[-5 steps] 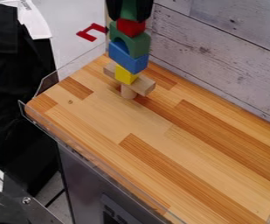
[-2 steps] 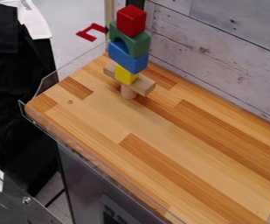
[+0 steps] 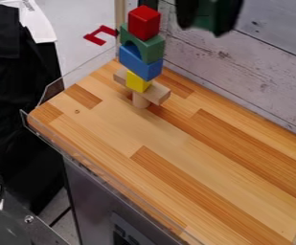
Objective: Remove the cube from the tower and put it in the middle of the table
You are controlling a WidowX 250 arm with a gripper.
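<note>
The gripper (image 3: 208, 15) hangs at the top edge, right of the tower and higher than its top, shut on a dark green block (image 3: 204, 18) that shows between its two black fingers. The block's upper part is cut off by the view's edge. The tower stands near the back left of the wooden table (image 3: 195, 143). From the top it has a red cube (image 3: 143, 22), a green arch (image 3: 145, 45), a blue block (image 3: 140, 63), a yellow cube (image 3: 138, 82), a plain wooden plank (image 3: 157, 94) and a wooden cylinder (image 3: 140, 100).
A whitewashed plank wall (image 3: 259, 72) runs along the table's back right side. Clear plastic edging (image 3: 102, 174) borders the left and front sides. Beyond the far left edge lies a red bracket-shaped piece (image 3: 101, 35) on a pale surface.
The gripper was right above the red cube with the green block, then out of view, and is now to the tower's right with it. The tower has kept its place.
</note>
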